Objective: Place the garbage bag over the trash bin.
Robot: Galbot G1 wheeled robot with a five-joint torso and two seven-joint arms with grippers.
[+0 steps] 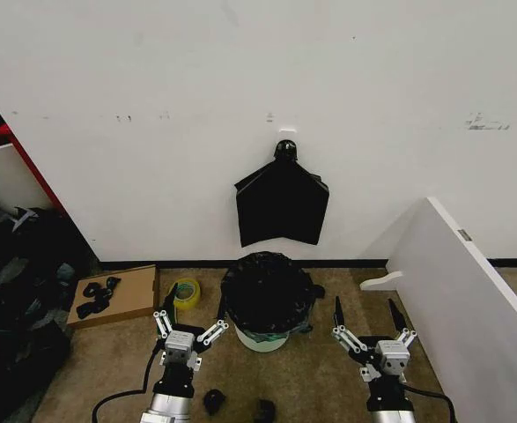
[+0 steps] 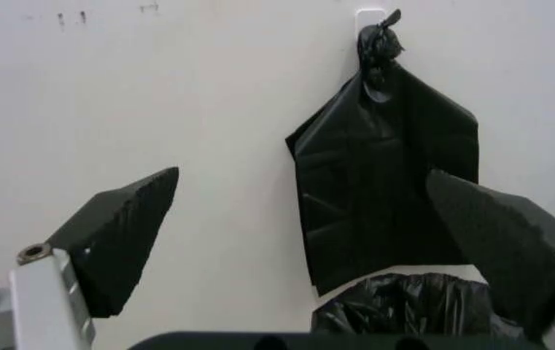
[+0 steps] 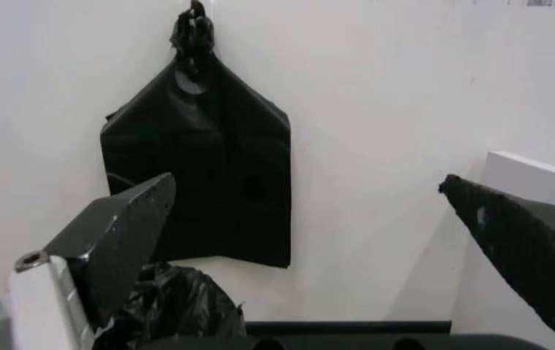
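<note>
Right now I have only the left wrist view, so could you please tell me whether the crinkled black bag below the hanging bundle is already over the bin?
Observer: Yes. In the head view the garbage bag is draped over the trash bin, with just the bin's white base showing beneath it.
Operator: Thank you. Where is the other arm?
Observer: The right gripper is raised high to the bin's right, fingers open and holding nothing.
Operator: And where is my own gripper relative to the bin?
Observer: The left gripper is raised high to the bin's left, fingers open and holding nothing.
</note>
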